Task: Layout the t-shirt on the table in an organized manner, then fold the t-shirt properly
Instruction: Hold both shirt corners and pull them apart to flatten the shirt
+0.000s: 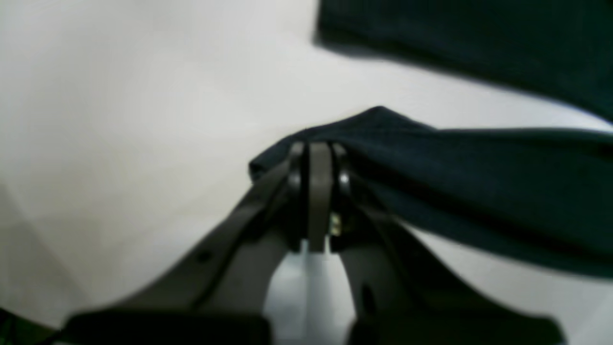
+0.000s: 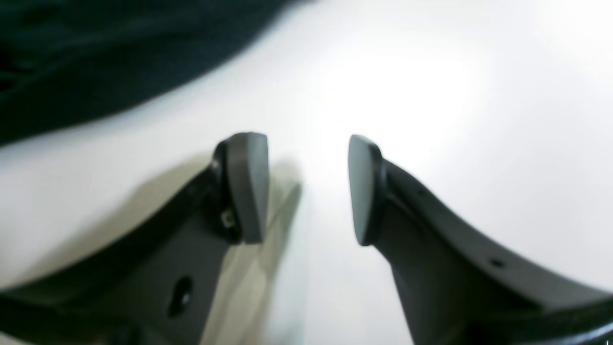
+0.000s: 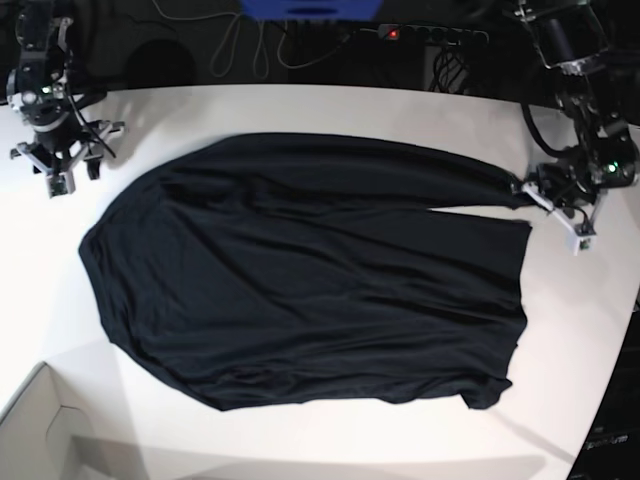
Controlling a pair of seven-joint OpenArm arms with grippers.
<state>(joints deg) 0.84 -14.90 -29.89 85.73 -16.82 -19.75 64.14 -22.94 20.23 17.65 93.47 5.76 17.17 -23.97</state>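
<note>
Currently:
T-shirt (image 3: 300, 270): lying spread on the worktop (image 3: 300, 105), limp, thin; edges suiting pinching.
Left hand (image 1: 318, 158): pinching the t-shirt's sleeve tip.
Right hand (image 2: 306, 187): half open, holding nothing, beside the t-shirt.

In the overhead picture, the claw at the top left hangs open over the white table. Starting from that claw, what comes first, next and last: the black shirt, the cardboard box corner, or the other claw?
Measured from the right gripper in the base view:
1. The t-shirt, its nearest edge just below and beside the gripper.
2. The cardboard box corner, at the bottom-left edge.
3. The left gripper, across the table, pinching the shirt's far tip.
</note>
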